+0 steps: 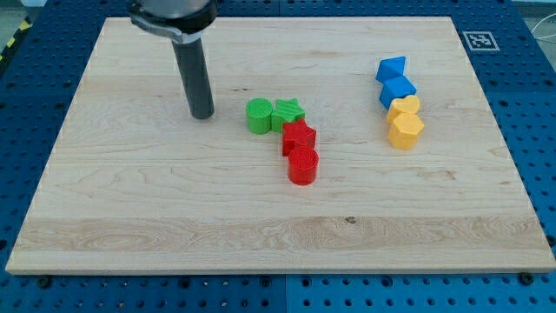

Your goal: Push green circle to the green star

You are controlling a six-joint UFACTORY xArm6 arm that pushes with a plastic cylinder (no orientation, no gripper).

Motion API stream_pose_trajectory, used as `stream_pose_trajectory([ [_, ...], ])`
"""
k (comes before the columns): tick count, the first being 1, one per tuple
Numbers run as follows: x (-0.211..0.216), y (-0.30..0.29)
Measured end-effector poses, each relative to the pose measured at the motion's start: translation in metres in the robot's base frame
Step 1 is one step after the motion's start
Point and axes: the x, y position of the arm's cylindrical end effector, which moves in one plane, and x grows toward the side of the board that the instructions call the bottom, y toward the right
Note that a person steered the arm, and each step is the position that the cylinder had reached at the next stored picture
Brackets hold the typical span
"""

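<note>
The green circle (pixel 258 116) sits near the board's middle, touching the green star (pixel 287 113) on its right. My tip (pixel 202 115) rests on the board to the left of the green circle, about a block's width away, not touching it. The dark rod rises from the tip toward the view's top.
A red star (pixel 298 136) lies just below the green star, with a red circle (pixel 302 164) below it. At the right stand two blue blocks (pixel 391 69) (pixel 397 89), then a yellow heart (pixel 403 109) and a yellow hexagon (pixel 406 130). The wooden board (pixel 130 217) lies on a blue pegboard.
</note>
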Motion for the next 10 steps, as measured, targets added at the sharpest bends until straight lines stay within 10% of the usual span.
stream_pose_trajectory([
  [10, -0.008, 0.076],
])
